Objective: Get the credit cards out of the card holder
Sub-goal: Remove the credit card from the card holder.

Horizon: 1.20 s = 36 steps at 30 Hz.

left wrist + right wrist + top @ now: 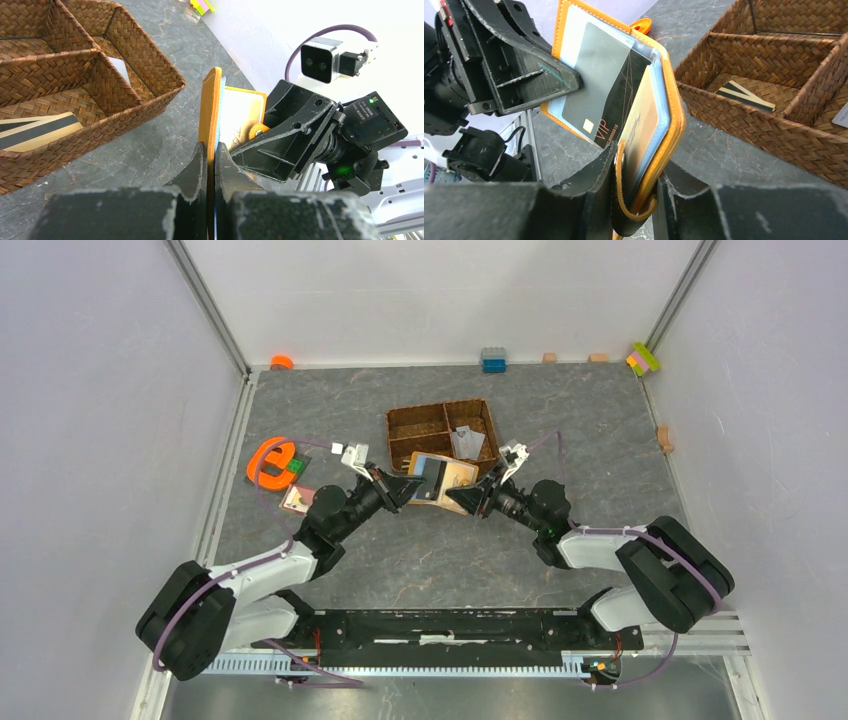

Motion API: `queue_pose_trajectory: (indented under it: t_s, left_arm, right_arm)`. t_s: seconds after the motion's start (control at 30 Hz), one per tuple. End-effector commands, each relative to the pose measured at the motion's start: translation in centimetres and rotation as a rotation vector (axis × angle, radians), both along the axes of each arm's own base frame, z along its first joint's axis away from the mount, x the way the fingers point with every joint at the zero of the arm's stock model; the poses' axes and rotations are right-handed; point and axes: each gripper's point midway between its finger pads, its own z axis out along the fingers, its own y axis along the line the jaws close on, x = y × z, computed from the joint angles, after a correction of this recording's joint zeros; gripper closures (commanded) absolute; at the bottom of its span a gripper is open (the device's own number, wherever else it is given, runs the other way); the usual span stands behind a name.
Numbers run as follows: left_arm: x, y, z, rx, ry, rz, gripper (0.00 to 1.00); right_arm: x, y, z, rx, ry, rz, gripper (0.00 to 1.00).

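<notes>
Currently wallet (664,115) held upright and open at 6 o'clock of the woven tray (400,425); right gripper (636,180) jaws pinch its 3 o'clock flap, left gripper (209,165) jaws pressed thin on the 9 o'clock flap beside the dark card (609,90). Dark card looks light, stiff, slick; probably best nipped by its exposed edge

Both arms meet mid-tabletop (400,550). The left gripper (404,488) and the right gripper (466,499) each pinch one side of the open orange card holder (455,475), right at the near wall of the woven tray (415,420). A dark card (431,478) shows against the holder's lining. Pale cards (465,443) lie in the tray's right compartment. By the left edge sits the orange e-shaped toy (268,458), with a small flat tan piece (296,499) beside it. Along the far edge there is a blue brick (492,360), and a coloured brick stack (644,358) sits in the far right corner.
</notes>
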Motion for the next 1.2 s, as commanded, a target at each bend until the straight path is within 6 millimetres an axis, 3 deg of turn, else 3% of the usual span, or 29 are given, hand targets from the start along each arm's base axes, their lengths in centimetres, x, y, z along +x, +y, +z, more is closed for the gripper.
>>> queue_pose_trajectory:
  t_s: [0.0,0.2,0.37,0.47,0.5,0.77,1.03,1.17]
  left_arm:
    - [0.0,0.2,1.9,-0.017,-0.079,0.009,0.98]
    - [1.1,1.1,0.5,0.016,-0.016,0.08,0.98]
    - [1.1,1.0,-0.5,0.022,0.021,0.07,0.96]
    - [1.2,1.0,-1.9,0.058,0.069,0.076,0.79]
    - [1.6,1.6,-2.9,0.103,0.094,0.111,0.64]
    - [1.9,5.9,-3.9,0.16,0.108,0.317,0.33]
    - [0.2,5.8,-3.1,0.114,0.026,0.256,0.36]
    - [-1.2,3.0,-2.3,0.091,-0.036,0.088,0.45]
  right_arm:
    - [-1.1,-0.1,1.8,0.063,-0.051,0.039,0.69]
    - [-2.2,-1.0,1.1,0.053,-0.05,0.031,0.72]
    - [-2.6,-1.8,0.7,0.046,-0.051,0.022,0.88]
    - [-2.9,-1.8,0.7,0.052,-0.052,0.041,0.92]
    - [-3.2,-1.6,0.4,0.052,-0.033,0.062,0.92]
    - [-2.1,-1.8,-1.4,0.042,0.068,0.051,0.94]
    - [-1.4,-1.5,-2.6,0.058,0.163,0.073,1.0]
    - [-1.6,-1.5,-2.5,0.073,0.167,0.088,1.0]
